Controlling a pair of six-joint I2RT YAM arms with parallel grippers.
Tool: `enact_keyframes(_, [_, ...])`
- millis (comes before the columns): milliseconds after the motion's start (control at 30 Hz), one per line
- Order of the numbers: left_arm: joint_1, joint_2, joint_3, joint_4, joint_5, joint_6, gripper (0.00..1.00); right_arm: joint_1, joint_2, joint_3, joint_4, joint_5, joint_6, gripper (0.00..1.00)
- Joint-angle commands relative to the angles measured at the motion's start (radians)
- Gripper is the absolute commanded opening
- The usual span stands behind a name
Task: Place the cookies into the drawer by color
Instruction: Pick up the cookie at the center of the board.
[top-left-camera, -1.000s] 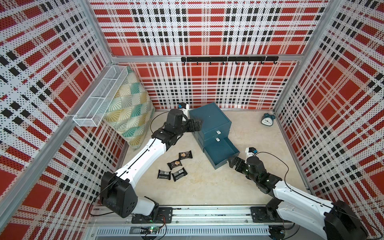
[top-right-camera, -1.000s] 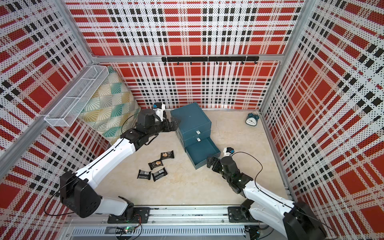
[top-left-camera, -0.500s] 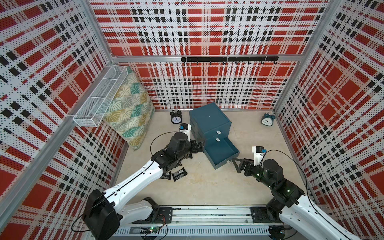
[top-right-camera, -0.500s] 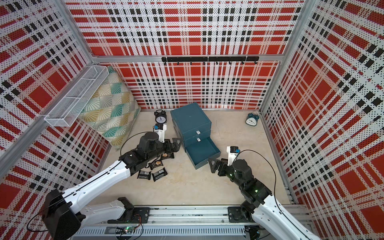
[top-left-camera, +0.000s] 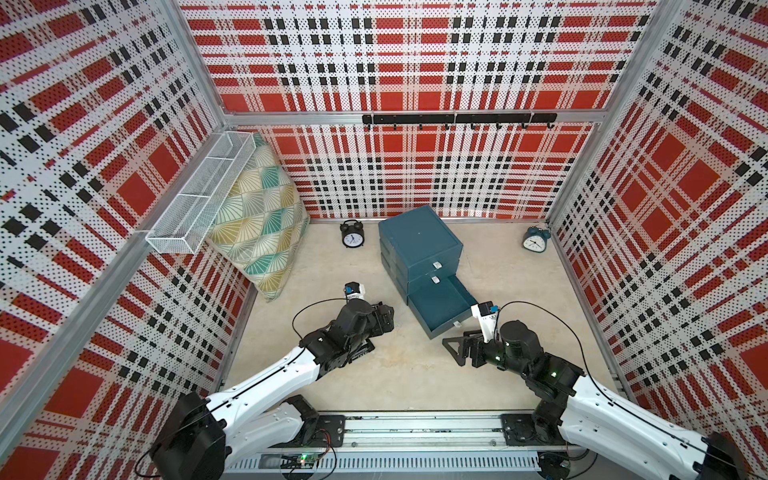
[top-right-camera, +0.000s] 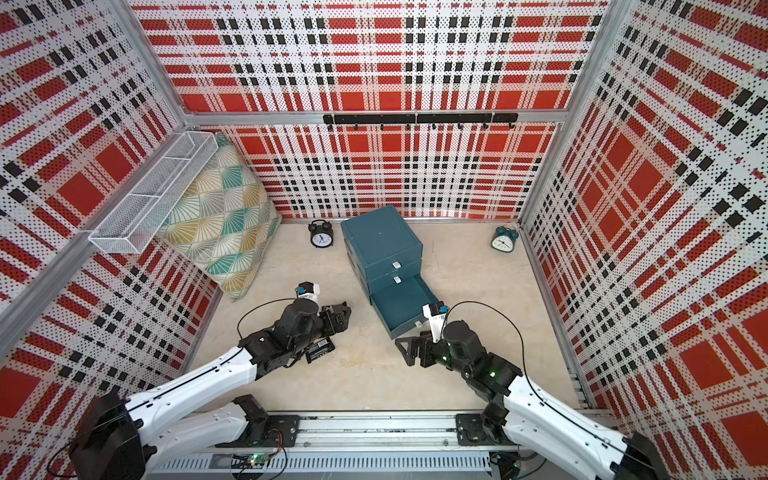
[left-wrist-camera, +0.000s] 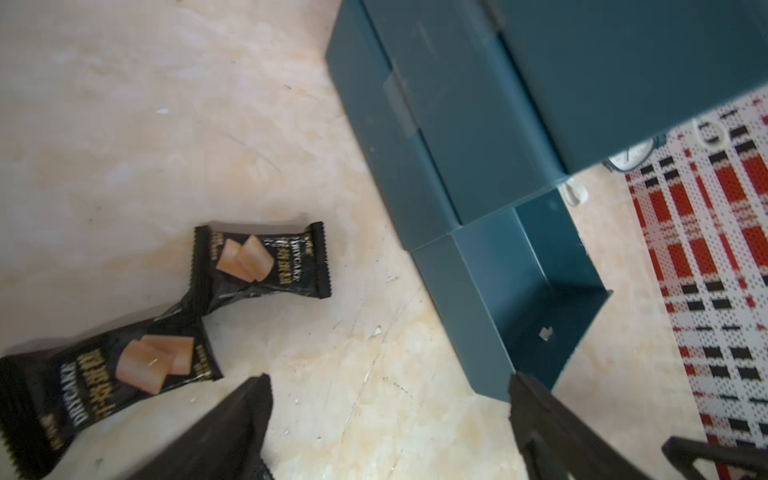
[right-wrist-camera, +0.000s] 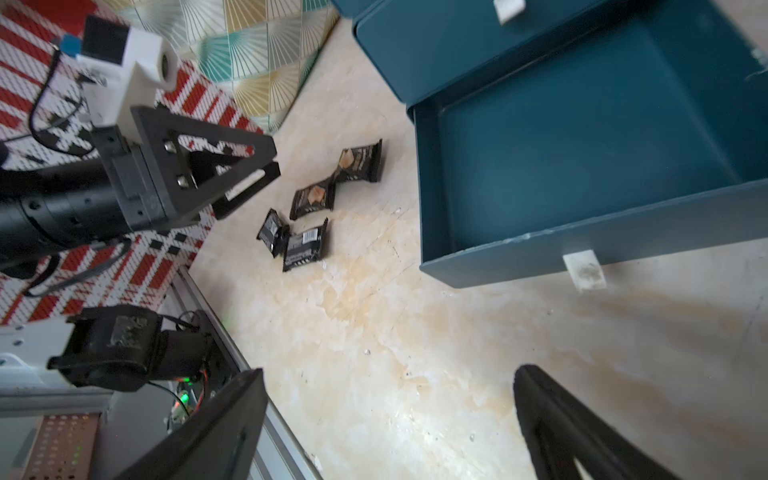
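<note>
Cookies (left-wrist-camera: 262, 262) on floor (left-wrist-camera: 166, 124) just beside open left tool (left-wrist-camera: 388, 386)

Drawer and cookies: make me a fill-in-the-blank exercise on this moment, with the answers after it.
Of the drawer's three levels, only the ____ one is pulled out. Its inside is ____. Beside it lie ____ cookies, all black-wrapped. The left gripper and right gripper both stand ____, holding nothing.
Missing words: bottom; empty; four; open.
</note>
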Motion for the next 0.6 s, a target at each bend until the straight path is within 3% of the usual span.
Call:
enact_keyframes(0, [-0.003,-0.046,-0.048,-0.049,-0.101,-0.132,0.89,0.063,0.073,0.046,0.046,0.082,-0.041,1.0])
enact_keyframes(233, [0.01,-0.094,-0.122,-0.183,-0.225,-0.312,0.78,0.161,0.24,0.118,0.089,0.148,-0.049,0.88])
enact_keyframes(367, [0.014,-0.077,-0.133,-0.249,-0.245,-0.394,0.66,0.193,0.315,0.155,0.114,0.161,-0.044,0.77])
enact_keyframes(567, [0.017,-0.03,-0.177,-0.254,-0.23,-0.456,0.64,0.207,0.427,0.207,0.16,0.148,-0.021,0.67])
